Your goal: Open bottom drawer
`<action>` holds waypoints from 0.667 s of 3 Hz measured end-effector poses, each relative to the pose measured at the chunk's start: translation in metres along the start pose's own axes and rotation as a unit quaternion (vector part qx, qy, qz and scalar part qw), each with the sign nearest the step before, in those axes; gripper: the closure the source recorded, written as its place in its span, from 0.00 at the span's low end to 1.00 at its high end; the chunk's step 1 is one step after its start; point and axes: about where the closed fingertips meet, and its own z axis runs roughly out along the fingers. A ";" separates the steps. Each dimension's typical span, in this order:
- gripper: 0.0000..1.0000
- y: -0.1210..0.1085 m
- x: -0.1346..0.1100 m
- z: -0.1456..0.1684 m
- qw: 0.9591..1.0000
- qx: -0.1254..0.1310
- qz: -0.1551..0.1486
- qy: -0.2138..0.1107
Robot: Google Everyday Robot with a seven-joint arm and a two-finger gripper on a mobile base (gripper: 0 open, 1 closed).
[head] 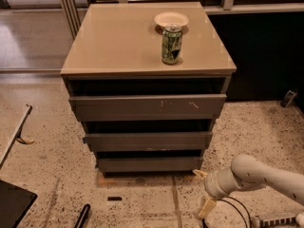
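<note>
Gripper (203,191), fingers spread with nothing between them, hangs low over the speckled floor (57,175), just right of the cabinet's (118,46) base. Bottom drawer (147,164) sits lowest of three, apart from the fingers.

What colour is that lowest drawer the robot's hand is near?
Plain dark grey. The bottom drawer shows best in the camera view, with the gripper low at its right.

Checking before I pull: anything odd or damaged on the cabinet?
Only whitish scratches on the top drawer front. The bottom drawer looks intact, the can stands upright, and the gripper hangs low beside the cabinet's right corner.
</note>
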 end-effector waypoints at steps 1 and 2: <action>0.00 -0.019 0.015 0.049 0.999 0.005 0.029 -0.043; 0.00 -0.036 0.021 0.100 0.994 0.005 0.056 -0.094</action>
